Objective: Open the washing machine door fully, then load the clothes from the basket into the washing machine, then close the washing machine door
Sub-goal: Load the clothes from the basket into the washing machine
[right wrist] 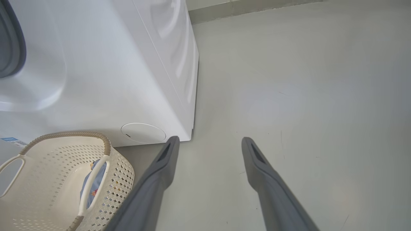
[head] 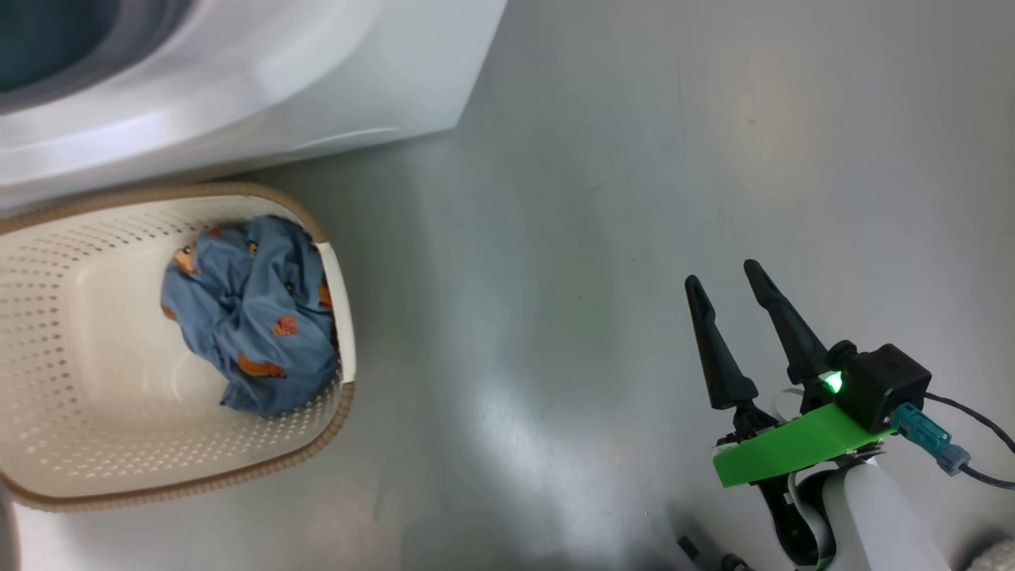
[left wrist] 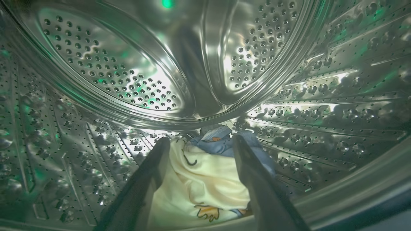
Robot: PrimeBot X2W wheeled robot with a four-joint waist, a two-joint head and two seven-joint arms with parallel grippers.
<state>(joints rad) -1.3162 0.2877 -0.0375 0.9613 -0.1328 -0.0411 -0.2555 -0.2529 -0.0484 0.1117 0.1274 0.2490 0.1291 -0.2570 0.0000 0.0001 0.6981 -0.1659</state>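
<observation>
Count: one washer (head: 238, 87), one basket (head: 79, 357), two end effectors, three pieces of clothing. The basket stands on the floor (head: 595, 198) just in front of the washer's lower front; whether the two touch I cannot tell. One blue garment (head: 254, 317) with orange-brown bears lies crumpled inside the basket, against the wall on the robot's right side. The left end effector (left wrist: 201, 138) is inside the steel drum (left wrist: 112, 70), jaws spread wide, released, gripping nothing. Between and below its two fingers (left wrist: 144, 186) lies the cream garment (left wrist: 199, 183), with black line marks and a small orange print, resting on the drum wall. The cloth's edges run along the inner faces of both fingers; contact cannot be resolved. Just past the fingertips a second blue cloth (left wrist: 218, 144) is bunched against the cream garment, at the foot of the drum's back wall. The right end effector (head: 723, 274) hangs over bare floor, well apart from basket and washer on the robot's right, jaws apart, released, holding nothing. A green light (head: 833, 382) shows at its wrist. In the right wrist view the basket sits at lower left, near the finger on that view's left, and the washer's bottom front corner lies just beyond that fingertip.
</observation>
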